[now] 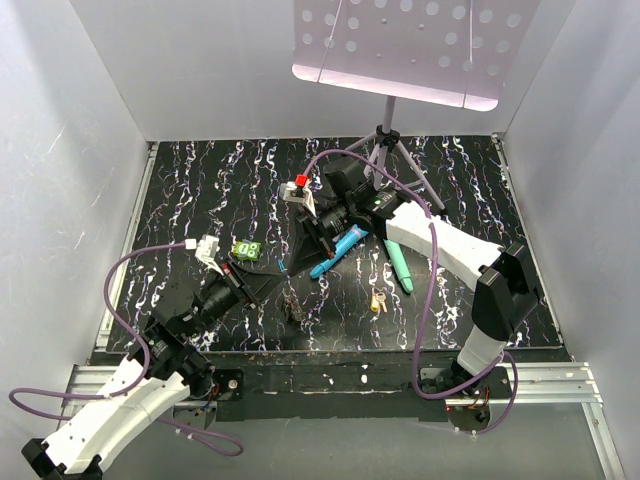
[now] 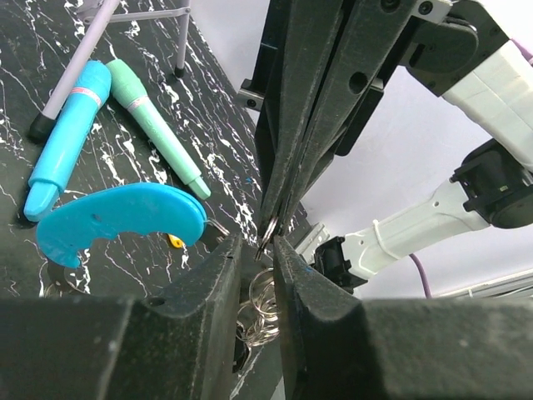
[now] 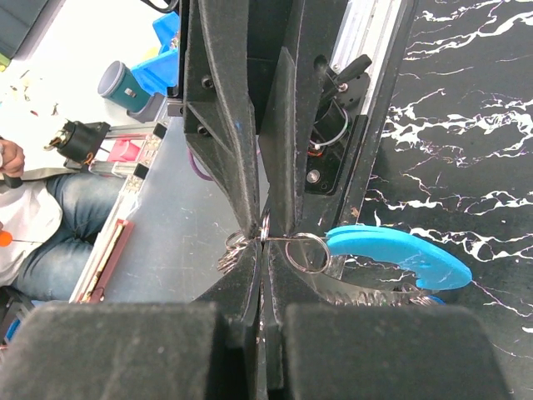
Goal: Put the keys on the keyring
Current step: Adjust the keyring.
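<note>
My right gripper (image 3: 264, 243) is shut on a thin silver ring of the keyring, whose bright blue curved section (image 3: 400, 257) (image 2: 125, 218) hangs above the black marbled table (image 1: 200, 190). A second silver loop (image 3: 308, 252) links that ring to the blue section. My left gripper (image 2: 258, 243) faces it tip to tip, jaws narrowly apart on either side of the pinched ring (image 2: 266, 233). A cluster of silver rings (image 2: 262, 304) hangs between the left fingers. In the top view both grippers meet mid-table, the left (image 1: 278, 272) and the right (image 1: 292, 262). A yellow-headed key (image 1: 377, 300) lies alone to the right.
A blue stick (image 2: 67, 146) and a teal stick (image 2: 158, 129) lie on the table. A small green piece (image 1: 246, 250) lies left of the grippers. A tripod stand (image 1: 385, 150) with a perforated white plate (image 1: 400, 40) stands at the back. White walls enclose the table.
</note>
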Motion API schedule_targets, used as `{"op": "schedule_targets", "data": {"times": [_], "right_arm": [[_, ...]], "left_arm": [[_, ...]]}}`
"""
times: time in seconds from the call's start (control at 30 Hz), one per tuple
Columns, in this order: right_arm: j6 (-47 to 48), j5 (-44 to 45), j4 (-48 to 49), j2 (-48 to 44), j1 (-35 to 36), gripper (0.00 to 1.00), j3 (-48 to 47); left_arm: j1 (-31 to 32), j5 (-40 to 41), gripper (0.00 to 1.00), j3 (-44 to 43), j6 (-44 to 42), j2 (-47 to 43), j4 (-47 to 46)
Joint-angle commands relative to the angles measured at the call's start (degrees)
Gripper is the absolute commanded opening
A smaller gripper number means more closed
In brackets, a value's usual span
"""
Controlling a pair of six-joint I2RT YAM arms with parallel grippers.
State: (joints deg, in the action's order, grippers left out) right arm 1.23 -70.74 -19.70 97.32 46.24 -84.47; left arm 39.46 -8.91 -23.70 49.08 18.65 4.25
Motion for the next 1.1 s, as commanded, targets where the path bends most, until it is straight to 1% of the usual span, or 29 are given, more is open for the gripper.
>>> {"op": "schedule_targets", "data": {"times": [0.0, 0.07, 0.1, 0.17, 0.3, 0.37, 0.4, 0.43, 0.5, 0.53, 0.57, 0.6, 0.67, 0.7, 0.73, 0.8, 0.9, 1.0, 1.07], "right_arm": [[-0.8, -2.7, 2.5, -2.7, 0.2, 0.01, 0.3], [-0.8, -2.8, 2.6, -2.7, 0.2, 0.01, 0.4], [-0.8, -2.8, 2.5, -2.7, 0.2, 0.01, 0.4], [-0.8, -2.8, 2.7, -2.7, 0.2, 0.01, 0.4], [-0.8, -2.3, 2.7, -2.8, 0.2, 0.01, 0.6], [-0.8, -1.9, 2.4, -2.8, 0.3, 0.01, 0.4], [-0.5, -1.9, 1.4, -2.8, 0.1, 0.12, 0.2], [1.1, -1.8, -0.8, -2.8, -0.1, 0.20, -0.6], [7.8, -1.8, -8.3, -2.6, -0.7, 0.39, -3.8], [12.8, -1.2, -13.6, -2.4, -1.0, 0.43, -6.1], [19.8, -0.7, -18.9, -2.0, -1.1, 0.46, -8.2], [24.1, 0.3, -23.1, -1.9, -1.2, 0.49, -10.3], [32.1, 1.7, -29.9, -1.4, -1.5, 0.50, -13.3], [34.7, 1.8, -32.4, -1.3, -1.6, 0.51, -14.5], [37.4, 1.7, -34.4, -1.4, -1.7, 0.51, -15.2], [39.9, 1.3, -35.7, -1.9, -1.7, 0.52, -14.9], [40.7, -0.9, -33.1, -3.1, -1.7, 0.52, -12.0], [40.6, -2.7, -29.8, -3.6, -1.8, 0.51, -9.1], [38.7, -2.3, -26.4, -3.5, -1.8, 0.51, -7.6]], "left_arm": [[-0.4, 0.3, 0.20, 0.1, -0.6, 1.2, -1.6], [-0.3, 0.1, 0.17, 0.1, -0.7, 1.6, -2.0], [-0.4, -0.3, 0.13, 0.1, -0.9, 1.6, -2.4], [-0.4, -0.8, 0.01, 0.1, -1.4, 1.4, -2.7], [-0.3, -1.2, 0.00, -1.3, -4.2, 0.2, 0.0], [-0.4, -1.9, 0.00, -3.9, -8.0, -0.3, 3.9], [-0.4, -2.2, 0.00, -6.2, -10.8, 0.0, 7.7], [-0.4, -2.7, 0.00, -8.7, -14.4, 1.0, 11.5], [-0.4, -4.5, 0.00, -15.8, -22.1, 4.9, 22.7], [-0.3, -5.7, 0.00, -20.3, -26.1, 7.5, 27.9], [-0.3, -7.4, 0.00, -24.9, -32.2, 11.2, 33.9], [-0.3, -8.8, 0.00, -29.1, -36.7, 14.9, 42.0], [-0.4, -11.1, 0.00, -38.0, -44.6, 24.1, 53.3], [-0.3, -11.0, 0.00, -42.5, -47.3, 29.2, 57.9], [-0.3, -11.0, 0.00, -47.6, -50.9, 33.3, 62.8], [-0.3, -11.5, 0.00, -53.6, -55.1, 39.8, 69.6], [-0.4, -11.2, 0.00, -60.1, -58.9, 46.4, 75.5], [-0.3, -11.1, 0.00, -63.7, -61.5, 50.5, 78.5], [-0.3, -11.6, 0.00, -65.5, -62.8, 52.8, 79.8]]}}
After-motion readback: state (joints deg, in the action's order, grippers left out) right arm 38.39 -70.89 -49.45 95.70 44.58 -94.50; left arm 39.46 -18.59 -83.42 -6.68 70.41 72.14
